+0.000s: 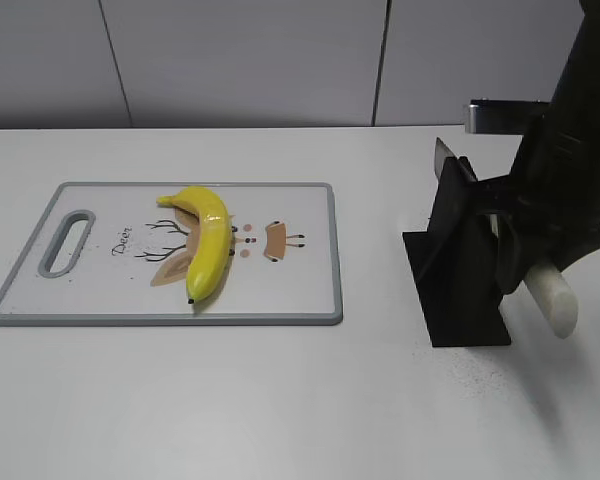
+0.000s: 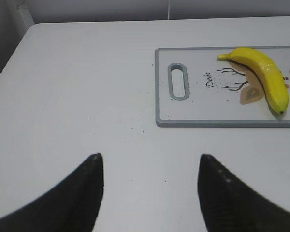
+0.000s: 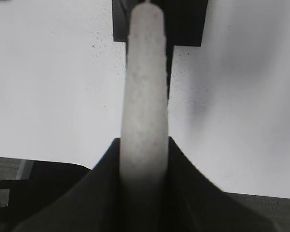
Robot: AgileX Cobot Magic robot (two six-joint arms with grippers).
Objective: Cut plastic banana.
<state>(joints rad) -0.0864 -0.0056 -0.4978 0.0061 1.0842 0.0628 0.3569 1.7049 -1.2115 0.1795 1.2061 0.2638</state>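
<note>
A yellow plastic banana lies whole on a white cutting board with a grey rim, left of centre. It also shows in the left wrist view, on the board. My right gripper is shut on the white knife handle; in the exterior view the handle sticks out at the black knife stand, far right of the board. The blade is partly hidden by the stand. My left gripper is open and empty above bare table, left of the board.
The black stand sits on the white table between my right arm and the board. A grey wall runs along the table's far edge. The board has a handle slot at its left end.
</note>
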